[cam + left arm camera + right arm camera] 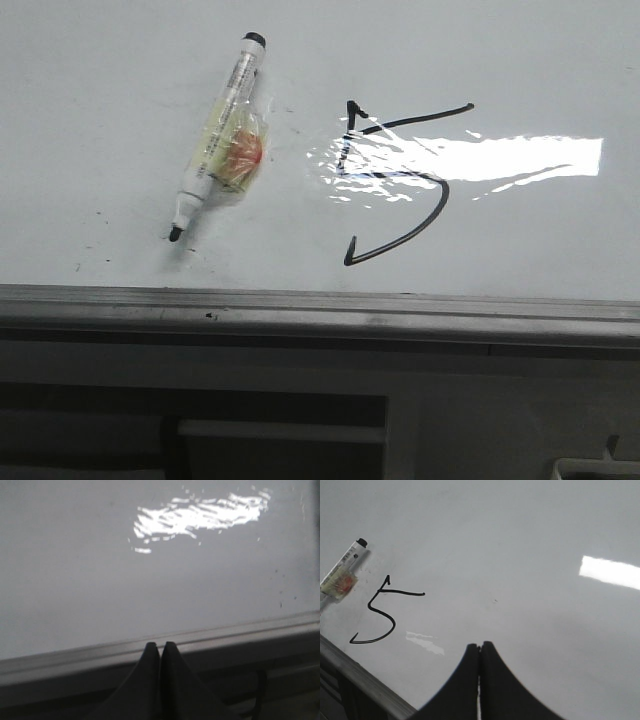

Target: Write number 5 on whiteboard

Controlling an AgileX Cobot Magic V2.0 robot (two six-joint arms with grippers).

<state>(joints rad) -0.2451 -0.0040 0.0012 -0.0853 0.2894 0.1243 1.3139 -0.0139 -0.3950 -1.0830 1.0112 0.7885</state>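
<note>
A black hand-drawn number 5 (395, 185) stands on the whiteboard (110, 120), right of centre, partly under glare. It also shows in the right wrist view (382, 615). A white marker (215, 140) with a taped yellow-red label lies uncapped on the board left of the 5, tip toward the frame; it shows at the edge of the right wrist view (342, 572). My left gripper (160, 647) is shut and empty over the board's frame strip. My right gripper (480, 647) is shut and empty above bare board, away from the 5. Neither gripper shows in the front view.
A grey metal frame strip (320, 305) runs along the board's near edge, also in the left wrist view (240, 630) and the right wrist view (360, 680). Grey panelled furniture (280, 420) lies below it. Bright glare (520, 158) crosses the board.
</note>
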